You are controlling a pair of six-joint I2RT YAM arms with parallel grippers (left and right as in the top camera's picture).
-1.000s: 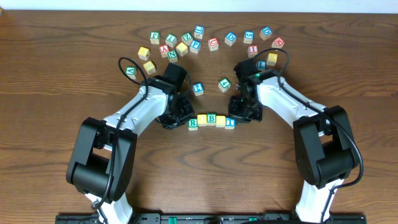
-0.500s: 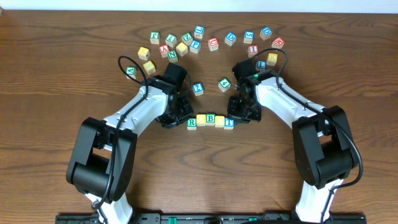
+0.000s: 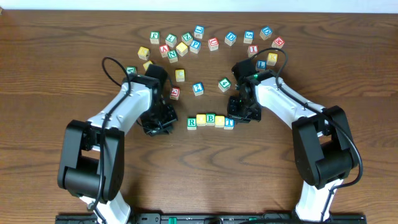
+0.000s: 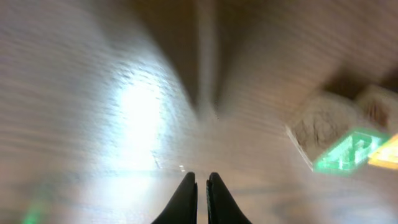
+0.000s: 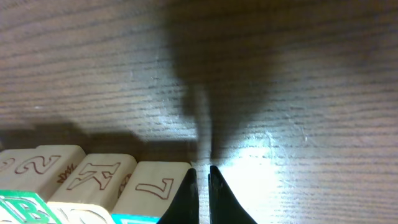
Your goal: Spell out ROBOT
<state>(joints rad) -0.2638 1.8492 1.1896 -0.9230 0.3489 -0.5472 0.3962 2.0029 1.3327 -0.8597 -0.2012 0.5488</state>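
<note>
Cubes, overhead: five in a row point(image 3: 211, 119) at centre, R, yellow, B, yellow, T; over twenty loose cubes point(image 3: 213, 43) toward 12 o'clock. At its 9 o'clock, apart, the left gripper point(image 3: 160, 124); just beside T, the right gripper point(image 3: 238, 116). Left wrist: fingers point(image 4: 186, 202) together, empty. Right wrist: fingers point(image 5: 185, 199) together, row at 8 o'clock.

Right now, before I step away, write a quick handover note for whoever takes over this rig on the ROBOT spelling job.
Left gripper: jaws shut, empty, off to the left of the R cube.
Right gripper: jaws shut, empty, tips right beside the T cube.
Placed: R, yellow cube, B cube, second yellow cube, T in one tight row.
To do: probably checking the yellow tops read O, too small to tell here, then backing both grippers clear.
</note>
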